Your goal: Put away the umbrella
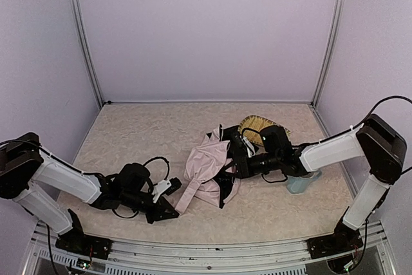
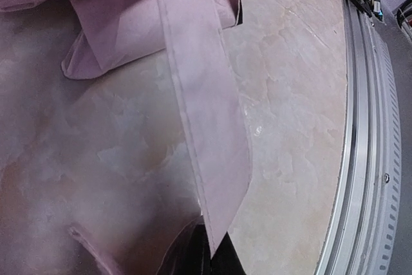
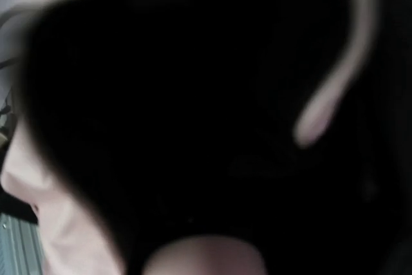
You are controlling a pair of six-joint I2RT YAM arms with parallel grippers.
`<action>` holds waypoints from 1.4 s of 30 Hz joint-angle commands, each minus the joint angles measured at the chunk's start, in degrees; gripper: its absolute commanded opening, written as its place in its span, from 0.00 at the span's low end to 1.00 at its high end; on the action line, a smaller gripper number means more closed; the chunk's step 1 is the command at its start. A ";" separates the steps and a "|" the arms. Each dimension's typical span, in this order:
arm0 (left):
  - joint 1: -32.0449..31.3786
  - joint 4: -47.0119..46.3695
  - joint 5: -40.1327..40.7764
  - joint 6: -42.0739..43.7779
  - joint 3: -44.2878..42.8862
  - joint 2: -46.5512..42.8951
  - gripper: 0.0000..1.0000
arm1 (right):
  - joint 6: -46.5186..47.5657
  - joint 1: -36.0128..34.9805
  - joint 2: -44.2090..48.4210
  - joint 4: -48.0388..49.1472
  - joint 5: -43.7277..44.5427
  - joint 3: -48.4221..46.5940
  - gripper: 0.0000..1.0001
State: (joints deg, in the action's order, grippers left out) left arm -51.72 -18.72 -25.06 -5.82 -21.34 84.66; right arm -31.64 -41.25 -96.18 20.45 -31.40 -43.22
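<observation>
— Left gripper (image 1: 172, 209), my item one: closed all the way, set low at the near left of the table (image 1: 129, 133). In its wrist view a long pale pink strip of the umbrella (image 1: 209, 169) runs down and ends between my dark fingertips (image 2: 225, 267), so I enter it as pinched there.

— Item two?

— Right gripper (image 1: 233, 159): pushed into the far right side of the umbrella, fingers buried in the folds. Its wrist camera gives only black lining at close range, with a pale edge. The fingers stand partly open; whether they hold anything, I cannot tell.

— Location of the umbrella?

— Middle of the table, between my two arms. Condition: collapsed but loose, pink canopy rumpled, black lining showing on the right. The woven tray (image 1: 257, 123) is just behind it, partly hidden by my right wrist.

— Step in hand?

— By my reckoning, gathering the slack canopy. The strip is seized at its near end, but nothing is wrapped or bundled yet. I judge the job early to midway.

— Requirements for the next move?

— My estimate only:
- Draw the strip taut along the fabric rather than upward, so the thin cloth does not slide out of the pinch.
- Have the right side anchor the body, or the whole umbrella will simply drag across the table.
- Check the right grip first, since I cannot vouch for it.
</observation>
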 commanded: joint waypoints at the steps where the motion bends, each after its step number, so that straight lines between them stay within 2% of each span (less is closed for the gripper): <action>1: 0.31 1.20 -0.97 0.08 -1.98 0.44 0.00 | -0.70 -0.85 1.27 -5.47 0.40 0.21 0.32; 5: 0.28 1.62 -2.82 0.62 -3.53 3.56 0.00 | 5.77 -1.98 7.58 -17.11 1.01 -1.26 0.52; 6: 0.27 1.59 -3.24 0.54 -3.72 4.08 0.00 | 7.39 -2.17 9.43 -19.96 1.02 -1.67 0.61; 7: 0.16 1.65 -3.47 0.48 -3.81 4.48 0.00 | 8.71 -2.24 11.19 -23.45 1.54 -2.21 0.66; 10: -0.11 1.68 -3.99 0.55 -3.96 4.85 0.00 | 11.51 -2.34 17.18 -34.63 7.03 -5.01 0.70; 12: -0.26 1.76 -4.43 0.55 -4.05 5.02 0.00 | 12.64 -2.27 19.07 -40.03 13.07 -8.26 0.71; 15: -0.67 2.51 -4.85 -0.20 -4.49 5.16 0.00 | 15.41 -2.39 17.02 -43.19 16.70 -15.06 0.64; 17: -1.39 3.55 -4.56 -0.92 -4.97 4.89 0.00 | 18.54 -4.35 14.20 -42.37 16.48 -19.00 0.60; 22: -3.79 4.72 -2.99 -3.56 -4.93 3.50 0.00 | 25.13 -9.17 4.15 -37.09 13.77 -23.26 0.65; 26: -5.06 5.50 -3.17 -4.93 -4.83 2.15 0.00 | 24.28 -7.81 -5.74 -36.28 18.25 -26.79 0.54; 32: -5.21 6.16 -3.89 -6.70 -4.42 1.03 0.00 | 17.97 -1.08 -18.03 -28.78 9.32 -28.15 0.45; 35: -5.23 5.15 -3.84 -7.34 -3.38 0.25 0.00 | 15.93 0.90 -22.39 -29.60 7.08 -29.55 0.44; 38: -5.08 4.86 -3.19 -6.96 -3.20 0.19 0.00 | 17.92 0.88 -22.43 -32.31 5.56 -30.27 0.46; 42: -4.46 4.76 -3.33 -6.22 -3.69 1.21 0.00 | 22.66 -0.40 -13.21 -34.86 8.53 -29.63 0.54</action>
State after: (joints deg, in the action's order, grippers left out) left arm -56.62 -13.26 -28.25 -12.43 -25.32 85.67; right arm -12.86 -40.77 -115.72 -8.99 -25.71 -73.58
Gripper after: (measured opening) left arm 0.006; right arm 0.511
